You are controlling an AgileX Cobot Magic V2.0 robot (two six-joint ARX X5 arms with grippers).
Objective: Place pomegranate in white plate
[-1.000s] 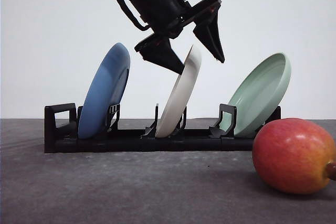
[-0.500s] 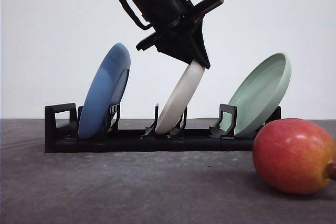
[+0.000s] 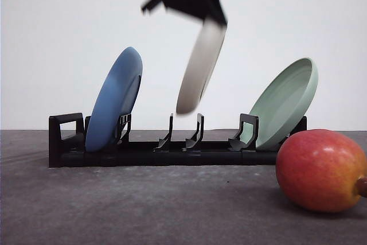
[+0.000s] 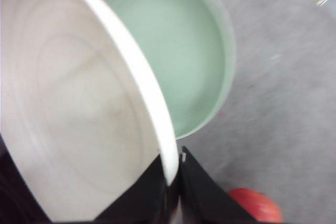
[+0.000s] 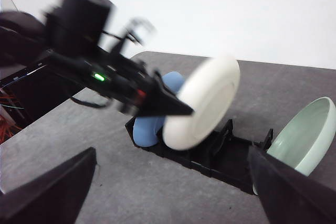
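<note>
I see an off-white plate (image 3: 200, 66), a blue plate (image 3: 113, 100), a pale green plate (image 3: 285, 102), a black rack (image 3: 143, 152) and a red-and-yellow pomegranate (image 3: 321, 170).

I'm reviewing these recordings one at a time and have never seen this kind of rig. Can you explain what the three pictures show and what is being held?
This is a robot with two arms, each ending in a gripper. One picture looks forward over the table; the other two come from cameras on the left and right wrists.

On the dark table stands a black rack. A blue plate leans in one end and a pale green plate in the other. The middle slot is free, because the left gripper is clamped on the rim of the white plate and holds it in the air above the rack. The picture is blurred there, which suggests motion.

The pomegranate lies on the table in front of the rack, near the green plate. The right gripper is open, holding nothing.
</note>
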